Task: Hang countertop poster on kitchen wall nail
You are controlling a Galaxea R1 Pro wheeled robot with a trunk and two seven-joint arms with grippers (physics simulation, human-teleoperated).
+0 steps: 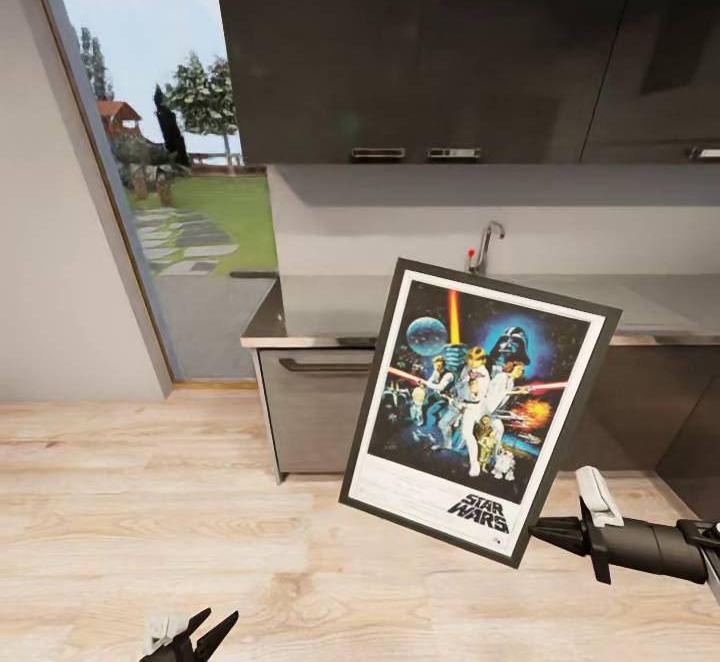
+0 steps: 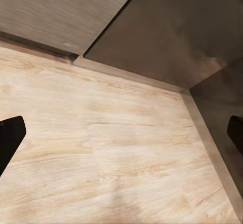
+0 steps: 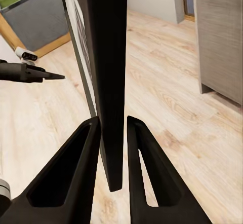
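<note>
Black right hand point(image 3: 113, 133) clamping the tilted poster point(image 1: 478, 407) by its corner (edge-on), left hand point(image 1: 190, 637) low, spread wide.

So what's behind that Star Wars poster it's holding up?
Behind the poster, held in the right tool, are the grey countertop and dark cabinets. The tap peeks above it; the sink is covered.

Bright daylight from the window point(image 1: 190, 212), soft shadow under cabinets point(image 1: 420, 42), slightly blurry renders
</note>
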